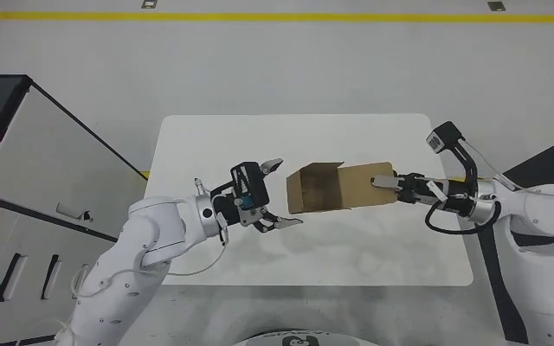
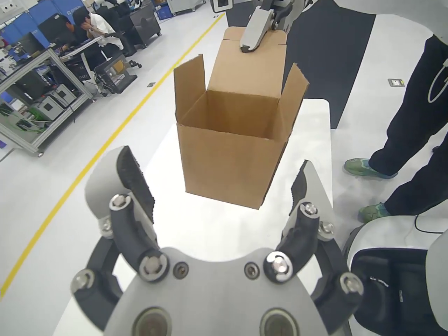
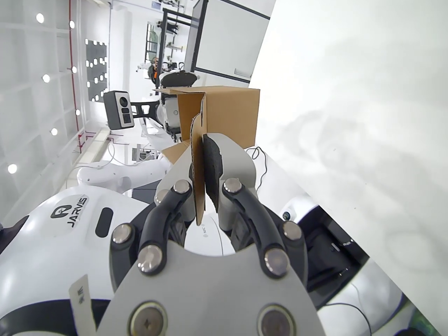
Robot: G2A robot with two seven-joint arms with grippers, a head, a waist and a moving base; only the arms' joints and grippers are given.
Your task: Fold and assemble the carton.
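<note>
Brown carton (image 1: 322, 189), upright, top flaps open

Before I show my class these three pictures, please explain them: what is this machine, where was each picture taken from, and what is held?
It is a two-armed robot at a white table. One picture looks down from above the arms; the other two come from a camera on each wrist. The right tool is shut on the long flap of a brown cardboard carton, whose open mouth faces up; the left tool is open and empty.
</note>
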